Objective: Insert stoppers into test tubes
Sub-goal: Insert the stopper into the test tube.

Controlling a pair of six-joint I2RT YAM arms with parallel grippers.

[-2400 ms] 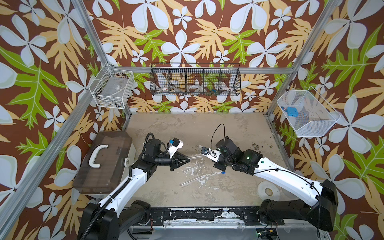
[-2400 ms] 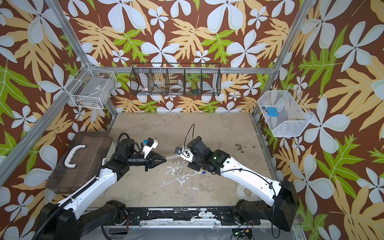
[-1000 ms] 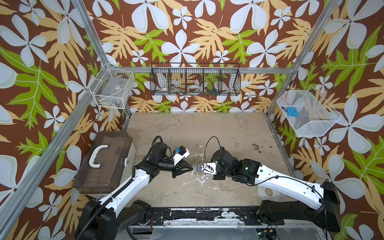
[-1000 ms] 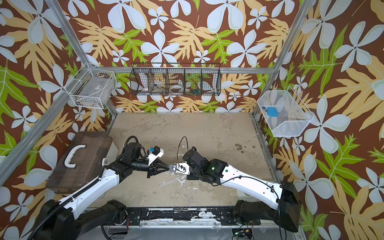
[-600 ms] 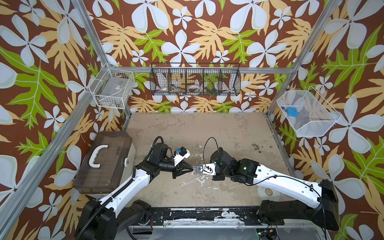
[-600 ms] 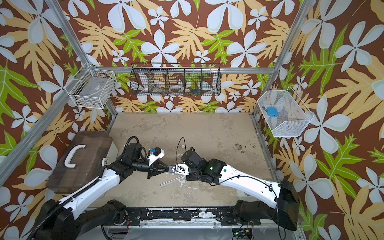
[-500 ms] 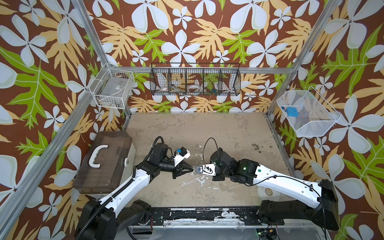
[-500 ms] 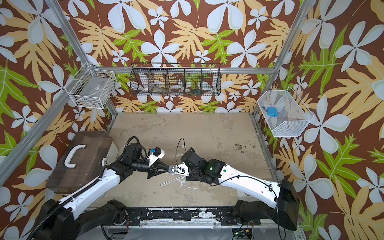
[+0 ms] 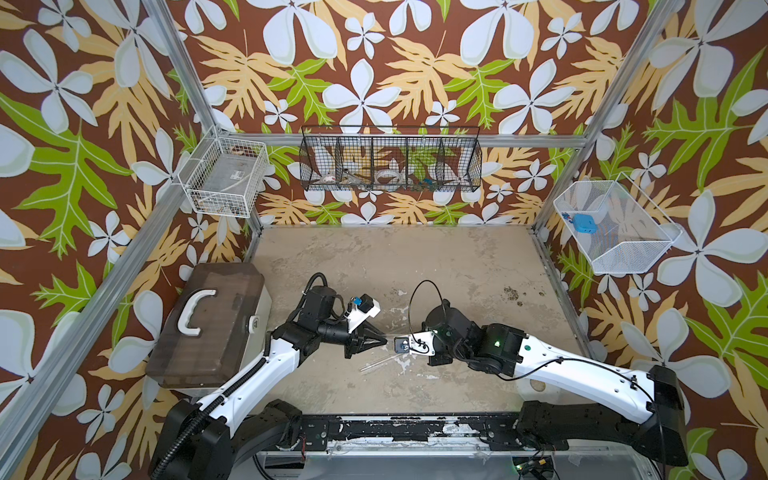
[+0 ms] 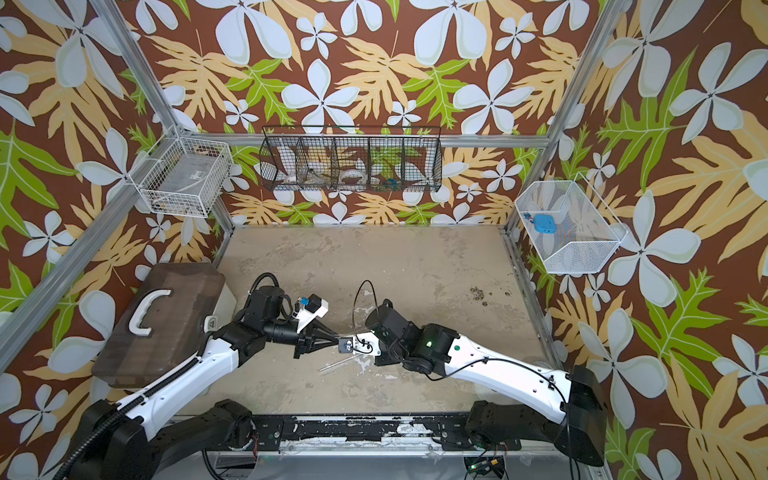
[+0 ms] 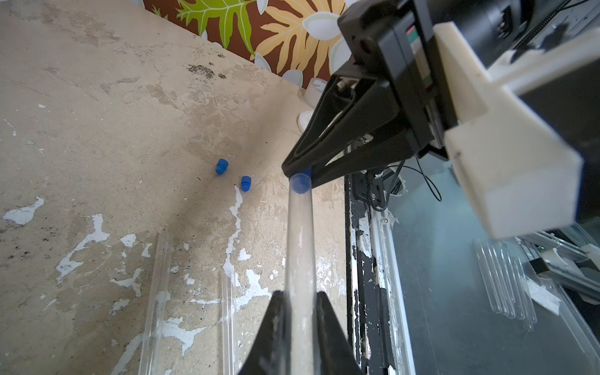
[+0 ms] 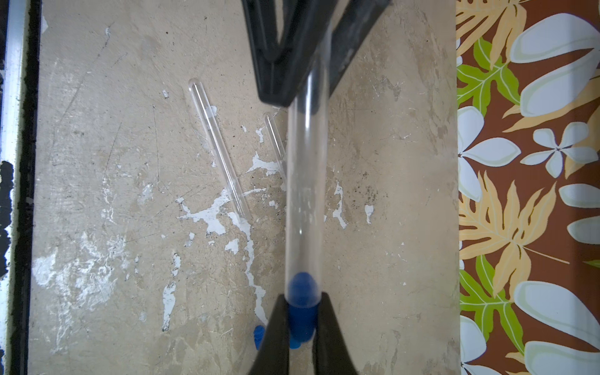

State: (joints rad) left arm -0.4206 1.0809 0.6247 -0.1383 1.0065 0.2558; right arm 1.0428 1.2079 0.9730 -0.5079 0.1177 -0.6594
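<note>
1 test tube [image 11: 300, 243] is being clamped by the left gripper [image 11: 300, 295], 1 stopper [image 12: 302, 287] at its mouth by the right gripper [image 12: 302, 300].

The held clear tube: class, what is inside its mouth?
A blue stopper, its tip inside the tube. Its back end is partly hidden in the right hand.

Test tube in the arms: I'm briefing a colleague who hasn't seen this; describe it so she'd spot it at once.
On the beige table, look where both arms meet. The tube spans the gap, clamped in the left end effector. Unlike the other tubes lying flat, it is lifted and has a blue stopper, pinched by the right end effector, in its mouth.
</note>
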